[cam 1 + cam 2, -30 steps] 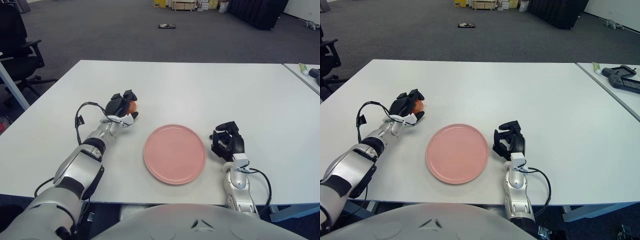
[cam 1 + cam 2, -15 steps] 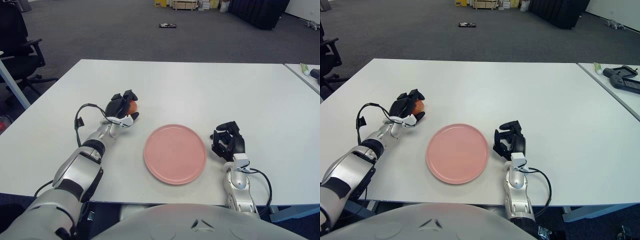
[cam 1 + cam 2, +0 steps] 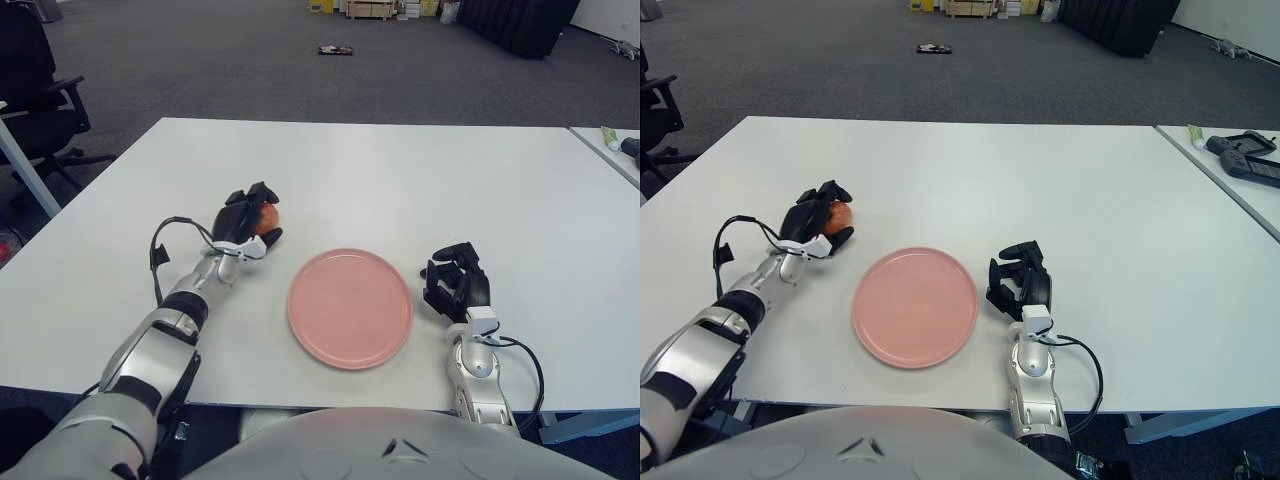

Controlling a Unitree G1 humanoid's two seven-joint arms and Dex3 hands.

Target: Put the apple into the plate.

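The left hand is gripping the red-orange apple, its black fingers wrapping over the fruit, on the white table to the left of the pink plate. The plate is lying bare near the front edge, apart from the apple, with open tabletop between them. The right hand is resting just right of the plate, fingers curling and holding nothing. A black office chair is standing off the far-left corner.
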